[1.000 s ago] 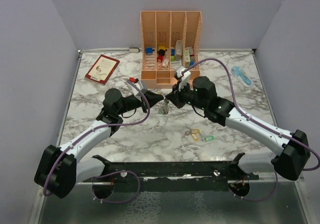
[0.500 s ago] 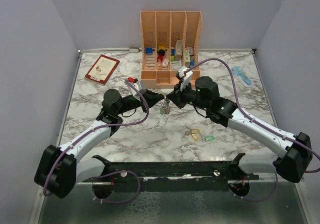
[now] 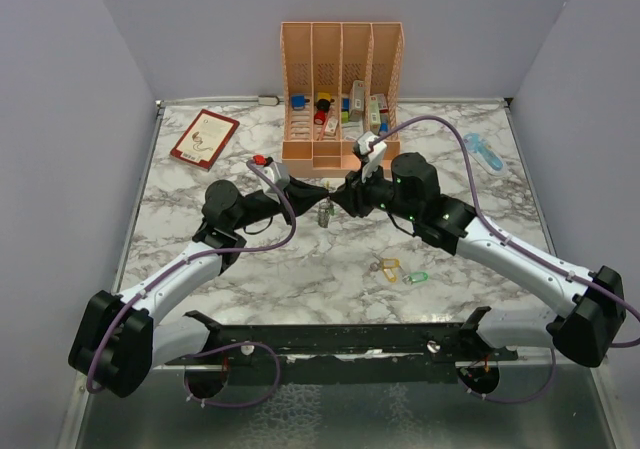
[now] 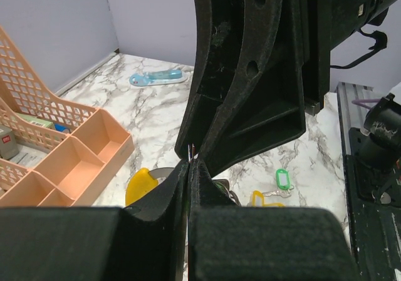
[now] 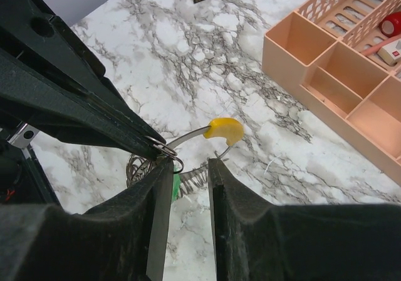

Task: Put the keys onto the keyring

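The left pincer (image 4: 188, 171) is pressed together, its tips pinching the thin wire of the keyring (image 5: 188, 137) and holding it over the counter (image 3: 300, 269) in front of the peach organiser (image 3: 342, 64), with a yellow grip forming part of the loop. The right pincer (image 5: 191, 168) meets it tip to tip, fingers slightly parted around the ring's lower part, a green key head (image 5: 176, 187) against one finger. A loose yellow key (image 3: 390, 267) and a loose green key (image 3: 417, 277) lie on the counter nearer the bases; the print on the red book (image 3: 204, 137) is too small to read.
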`<action>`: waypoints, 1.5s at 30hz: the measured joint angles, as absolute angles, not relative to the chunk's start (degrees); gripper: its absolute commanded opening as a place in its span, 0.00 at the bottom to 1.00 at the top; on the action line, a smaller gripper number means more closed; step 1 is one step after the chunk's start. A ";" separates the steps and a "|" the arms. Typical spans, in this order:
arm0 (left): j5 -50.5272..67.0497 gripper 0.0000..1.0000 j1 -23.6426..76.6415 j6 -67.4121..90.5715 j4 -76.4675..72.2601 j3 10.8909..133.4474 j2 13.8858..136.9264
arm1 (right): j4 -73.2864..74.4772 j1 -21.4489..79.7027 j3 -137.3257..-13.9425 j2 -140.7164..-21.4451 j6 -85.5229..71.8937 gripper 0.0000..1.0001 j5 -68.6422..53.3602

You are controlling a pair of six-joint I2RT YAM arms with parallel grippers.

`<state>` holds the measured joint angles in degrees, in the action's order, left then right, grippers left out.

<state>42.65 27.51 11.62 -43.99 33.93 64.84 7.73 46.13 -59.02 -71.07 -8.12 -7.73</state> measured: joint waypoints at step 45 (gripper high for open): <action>59.72 0.00 27.51 -2.26 -31.16 34.37 64.82 | 33.61 46.15 -67.66 -69.52 11.55 0.22 -25.19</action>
<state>59.72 27.51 -2.26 -31.16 34.37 64.82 33.61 46.15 -67.66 -69.52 11.55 -25.19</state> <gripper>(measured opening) 0.018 0.228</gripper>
